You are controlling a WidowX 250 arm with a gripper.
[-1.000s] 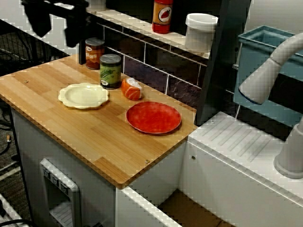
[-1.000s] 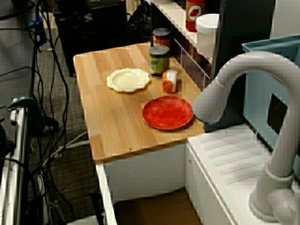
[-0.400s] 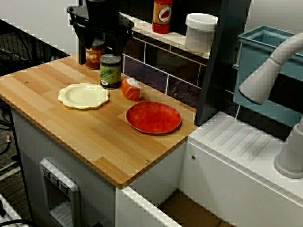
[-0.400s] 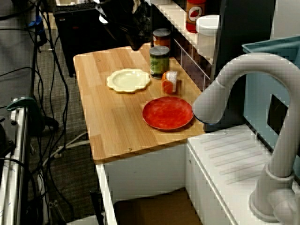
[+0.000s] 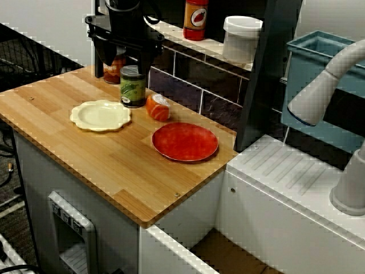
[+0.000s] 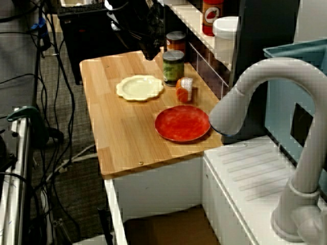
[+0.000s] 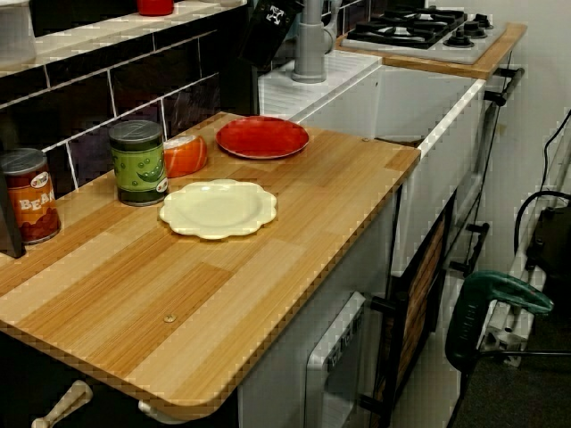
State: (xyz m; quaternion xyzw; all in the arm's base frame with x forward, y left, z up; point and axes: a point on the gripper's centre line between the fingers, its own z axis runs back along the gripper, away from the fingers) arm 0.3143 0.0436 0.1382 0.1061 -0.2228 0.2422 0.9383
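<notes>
View across the tabletop toward the tiled wall: the black gripper (image 5: 126, 61) is hanging over the back corner, in front of the red bean can (image 5: 114, 71) and the green can (image 5: 133, 85). Its jaws are looking spread wide with nothing between them, so it's carrying nothing. I can't tell whether it's brushing either can.

Both cans are standing upright near the wall, the bean can closer to the corner and the green one just beside it. In the view from over the sink faucet the gripper (image 6: 149, 50) is just a dark blob to the left of the bean can (image 6: 176, 41), so that one isn't helping much.

Around them: a cream scalloped plate (image 5: 101, 115) is sitting in front of the green can, an orange item with a white label (image 5: 158, 107) is lying just beside that can, and a red plate (image 5: 185, 141) is resting nearer the sink. The view from the tabletop's end is showing the same lineup on the wooden tabletop (image 7: 268, 267), with the gripper out of frame.
</notes>
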